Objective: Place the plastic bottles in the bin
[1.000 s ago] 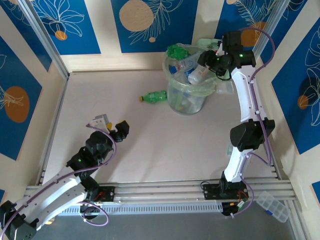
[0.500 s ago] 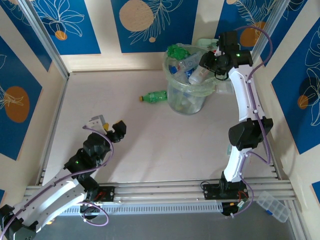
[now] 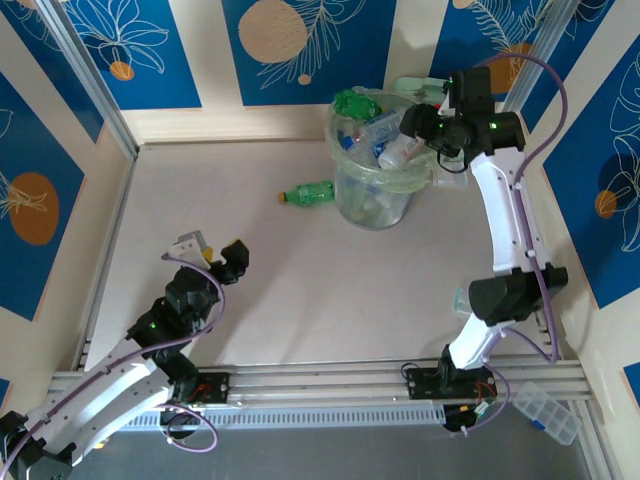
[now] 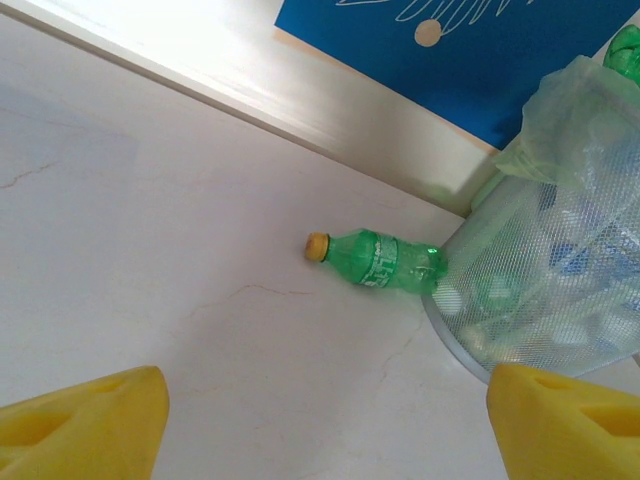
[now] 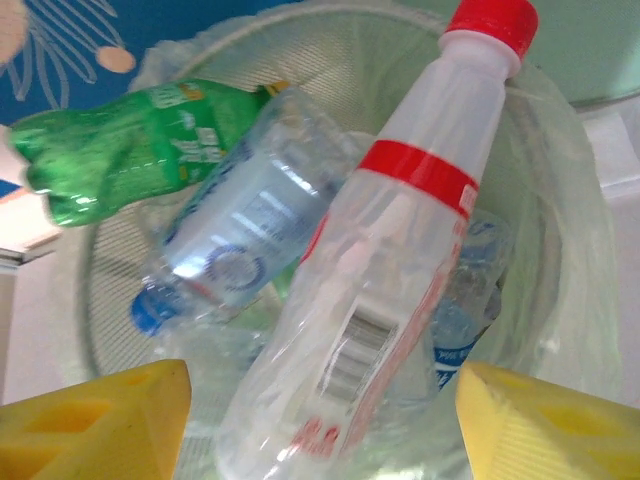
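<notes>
The right jaws are spread over the bin [image 5: 110, 300], clear of the red-capped bottle [image 5: 400, 250] between them; the left jaws are held wide above the counter [image 4: 150, 300]

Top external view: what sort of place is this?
Probably a lab robot test cell, not a real room: aluminium mounting rail along the near edge, white table boxed in by printed blue panels, bin stuffed with plastic bottles.

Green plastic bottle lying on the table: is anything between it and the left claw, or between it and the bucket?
Nothing visible does. Bare white table lies between the open left gripper and the green yellow-capped plastic bottle, which lies right beside the round pale-green bag-lined bin.
</notes>
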